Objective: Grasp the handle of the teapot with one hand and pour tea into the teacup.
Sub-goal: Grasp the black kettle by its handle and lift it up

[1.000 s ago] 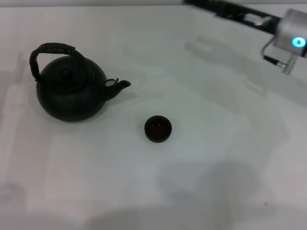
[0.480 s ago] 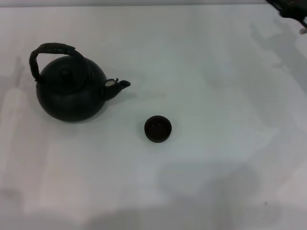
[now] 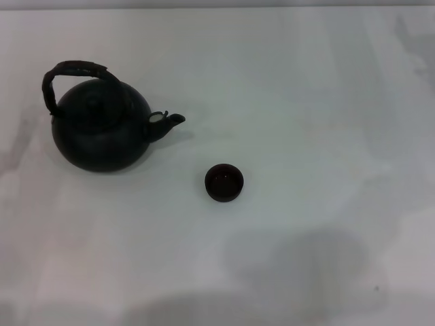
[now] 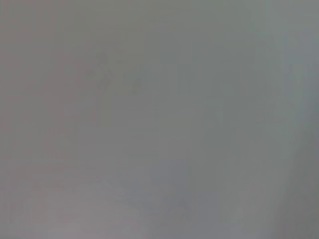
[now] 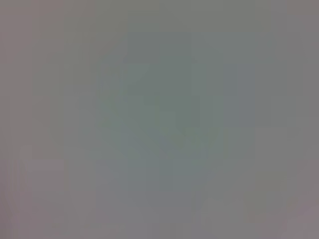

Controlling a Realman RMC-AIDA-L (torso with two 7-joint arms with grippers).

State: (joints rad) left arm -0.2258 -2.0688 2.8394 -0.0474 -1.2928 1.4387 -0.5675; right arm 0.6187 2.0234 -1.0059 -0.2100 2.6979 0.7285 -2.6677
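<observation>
Two dark vessels stand on the white table [image 3: 306,102] in the head view; the teapot [image 3: 102,132], round and matte black, sits upright toward the robot's left and somewhat far from it, its lid knob on top of the body; the handle [image 3: 71,70], a rough arched band, loops over the top, rising from the left shoulder of the pot and curving across above the lid; nothing touches it. The short spout [image 3: 166,122] points toward the robot's right and slightly toward the teacup [image 3: 223,183]; the teacup rests upright on the table, nearer the robot than the teapot and to its right, apart from the spout with bare table between them; its interior looks dark, and whether it holds any liquid cannot be told. Soft shadows lie across the near part of the table. Neither gripper appears in the head view; both wrist views show only a flat grey field with no fingers visible, so the state of either gripper's jaws cannot be told.
</observation>
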